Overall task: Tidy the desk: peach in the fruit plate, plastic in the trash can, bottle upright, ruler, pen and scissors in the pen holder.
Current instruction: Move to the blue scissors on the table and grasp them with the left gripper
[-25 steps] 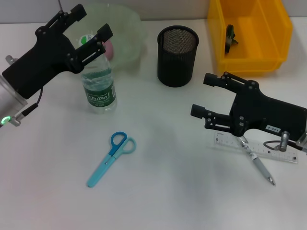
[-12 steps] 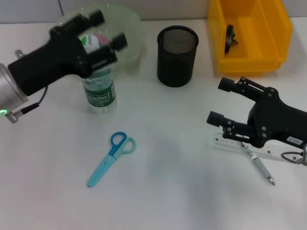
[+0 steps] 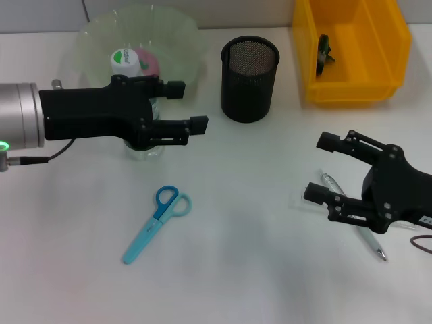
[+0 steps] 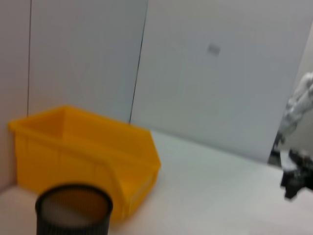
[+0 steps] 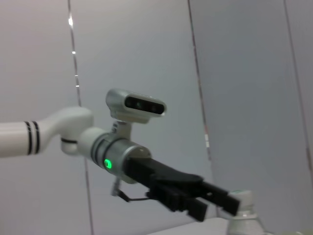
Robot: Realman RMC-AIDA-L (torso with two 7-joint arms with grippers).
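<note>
So far the bottle [image 3: 133, 81] stands upright with the peach [image 3: 150, 64] in the fruit plate [image 3: 177, 34] behind it — but scissors [image 3: 154, 222], pen [image 3: 358, 226] and ruler [image 3: 302, 200] lie on the surface, left gripper [image 3: 187, 106] and right gripper [image 3: 317, 167] both spread and empty.

Left gripper [image 3: 181, 106] reaches toward three o'clock, jaws apart; right gripper [image 3: 320, 167] points toward nine o'clock, jaws spread.
</note>
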